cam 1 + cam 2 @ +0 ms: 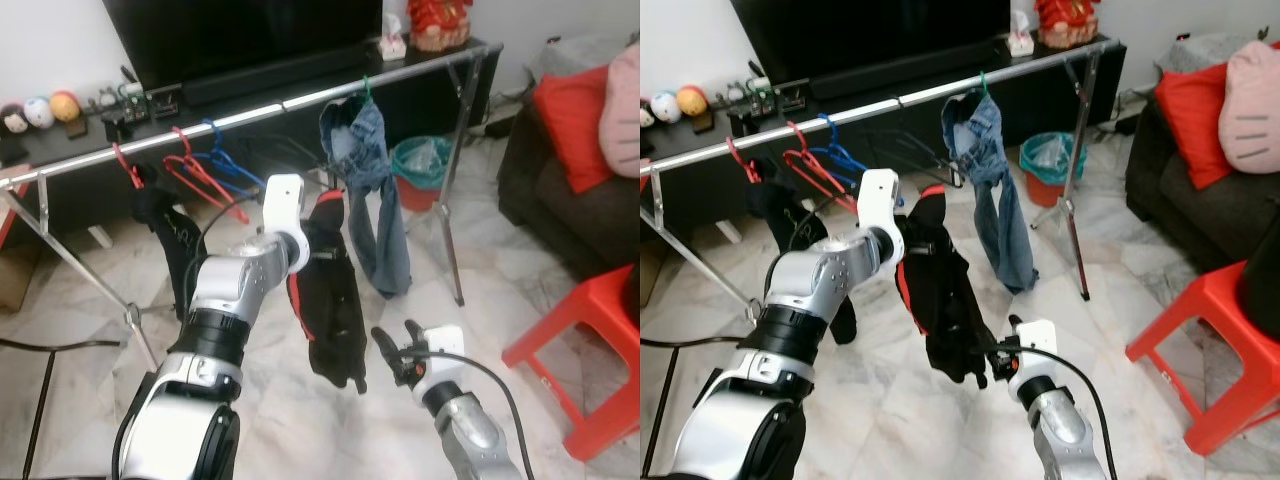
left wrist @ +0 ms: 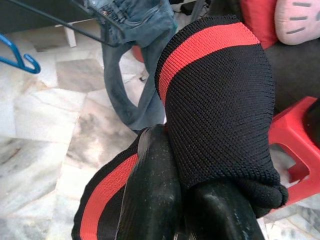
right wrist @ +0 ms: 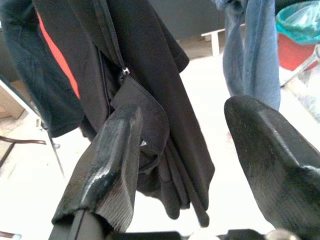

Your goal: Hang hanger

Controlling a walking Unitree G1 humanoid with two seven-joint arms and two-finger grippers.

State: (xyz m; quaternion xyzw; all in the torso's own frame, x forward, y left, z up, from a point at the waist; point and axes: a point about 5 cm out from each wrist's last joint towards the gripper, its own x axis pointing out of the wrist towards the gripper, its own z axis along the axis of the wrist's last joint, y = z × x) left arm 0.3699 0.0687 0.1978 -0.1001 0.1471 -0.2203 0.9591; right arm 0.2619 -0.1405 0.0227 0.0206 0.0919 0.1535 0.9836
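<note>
A black garment with red stripes [image 1: 330, 300] hangs in the air in front of the silver clothes rail [image 1: 250, 113]. My left gripper [image 2: 182, 200] is shut on its top fold, raised to just below the rail; the knit cloth [image 2: 220, 100] bulges over its fingers. Any hanger inside the garment is hidden. My right gripper [image 1: 398, 345] is open and low, beside the garment's bottom hem. In the right wrist view the cloth [image 3: 145, 100] hangs just beyond the spread fingers [image 3: 115, 165].
On the rail hang jeans [image 1: 375, 200] on a green hanger, red hangers [image 1: 200, 182], a blue hanger [image 1: 228, 168] and a dark garment [image 1: 170, 235]. A bin [image 1: 420, 170] stands behind, a red stool [image 1: 590, 340] and a sofa [image 1: 580, 200] to the right.
</note>
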